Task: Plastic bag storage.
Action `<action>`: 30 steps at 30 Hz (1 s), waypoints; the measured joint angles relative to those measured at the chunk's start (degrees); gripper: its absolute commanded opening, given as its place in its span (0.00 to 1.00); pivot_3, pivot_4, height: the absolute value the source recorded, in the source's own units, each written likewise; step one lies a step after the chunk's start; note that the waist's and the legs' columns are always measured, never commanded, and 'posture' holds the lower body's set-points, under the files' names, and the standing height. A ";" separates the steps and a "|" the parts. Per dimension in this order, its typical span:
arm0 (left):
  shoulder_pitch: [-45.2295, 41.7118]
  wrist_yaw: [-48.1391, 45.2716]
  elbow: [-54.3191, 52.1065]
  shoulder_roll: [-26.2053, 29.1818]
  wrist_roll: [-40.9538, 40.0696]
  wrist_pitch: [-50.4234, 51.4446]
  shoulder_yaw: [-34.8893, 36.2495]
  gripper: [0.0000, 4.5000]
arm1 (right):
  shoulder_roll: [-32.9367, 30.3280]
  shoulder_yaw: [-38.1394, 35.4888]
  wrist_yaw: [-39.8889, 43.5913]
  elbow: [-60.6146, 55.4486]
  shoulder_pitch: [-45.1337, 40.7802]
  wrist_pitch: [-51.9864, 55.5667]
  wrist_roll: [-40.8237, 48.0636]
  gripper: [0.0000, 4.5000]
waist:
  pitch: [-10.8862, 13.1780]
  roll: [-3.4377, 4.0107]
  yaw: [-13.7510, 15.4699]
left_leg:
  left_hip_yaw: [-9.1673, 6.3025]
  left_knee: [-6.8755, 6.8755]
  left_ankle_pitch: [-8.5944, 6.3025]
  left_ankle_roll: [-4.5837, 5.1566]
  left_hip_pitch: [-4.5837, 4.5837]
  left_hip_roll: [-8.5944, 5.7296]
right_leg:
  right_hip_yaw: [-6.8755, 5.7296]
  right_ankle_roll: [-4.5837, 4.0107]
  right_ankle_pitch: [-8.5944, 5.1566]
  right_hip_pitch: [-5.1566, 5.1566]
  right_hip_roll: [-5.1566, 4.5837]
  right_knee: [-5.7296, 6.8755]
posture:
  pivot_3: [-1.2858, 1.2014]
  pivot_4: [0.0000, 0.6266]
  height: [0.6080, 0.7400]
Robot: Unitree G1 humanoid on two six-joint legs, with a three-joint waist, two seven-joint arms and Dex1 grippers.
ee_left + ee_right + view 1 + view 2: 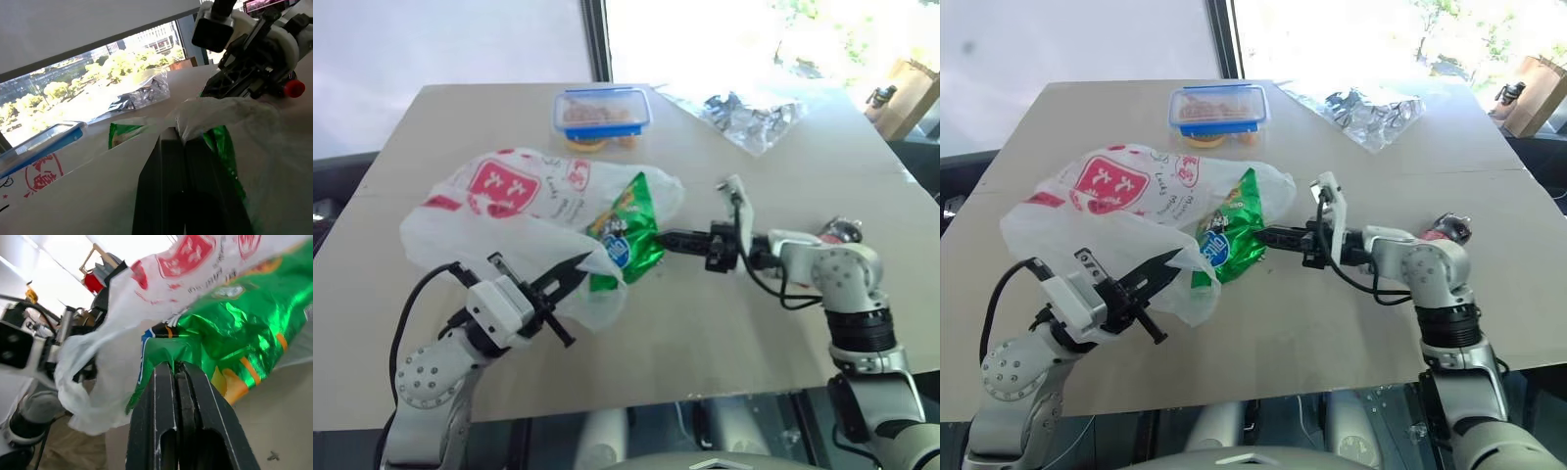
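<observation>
1. Standing at a pale beige table (803,333), I look down over its flat top; a seam runs across it about halfway up.
2. Beyond the far edge there is a dark window post with a pale blind to its left and very bright daylight to its right (my left wrist view catches trees and buildings outside).
3. A brown cardboard box (913,93) sits off the far right corner of the table.
4. Near the far edge, a clear lunch box (602,113) with a blue rim holds orange-brown food, and its lid is on.
5. To its right lies a clear silvery bag (744,116) with dark bits inside, flat on the table.
6. The plastic bag (509,211), thin white with a red square logo and red printed marks, lies crumpled in the middle-left of the table, mouth towards my arms.
7. A green chip packet (631,235) is partly inside that mouth, its near end sticking out to the right.
8. My left gripper (576,266) is pinched tight on the bag's near rim, fingers together with the thin film bunched between the tips.
9. My right gripper (671,238) points left, level with the table, and is clamped shut on the edge of the chip packet (the foil is creased at my fingertips).
10. A small red-and-dark bottle (837,231) lies on the table behind my right wrist.
</observation>
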 measured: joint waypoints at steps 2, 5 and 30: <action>0.02 0.00 -0.03 0.04 0.00 0.00 -0.17 0.00 | 0.70 1.54 0.36 2.08 0.00 -0.19 -1.60 0.02 | 0.00 0.00 0.07 | 0.00 -0.01 0.00 0.00 -0.01 -0.01 | 0.00 0.00 0.00 0.00 -0.01 0.00 | 0.52 0.24 1.00; 0.02 0.00 -0.05 0.12 0.00 0.00 -0.29 0.00 | 0.90 4.34 1.70 4.03 -0.02 -0.35 -3.88 0.02 | 0.00 0.01 0.02 | 0.00 -0.01 0.00 0.00 0.00 -0.01 | 0.00 0.00 0.00 -0.01 0.00 0.00 | 0.52 0.24 1.00; 5.86 5.67 -3.76 -2.28 -2.92 5.88 1.45 0.00 | 23.67 5.82 -2.17 44.80 -19.06 -30.44 -25.74 0.13 | 0.06 0.10 -1.49 | 0.07 -0.19 -0.01 -0.03 -0.06 0.00 | 0.02 0.01 0.01 -0.28 0.03 0.11 | 0.52 0.24 1.00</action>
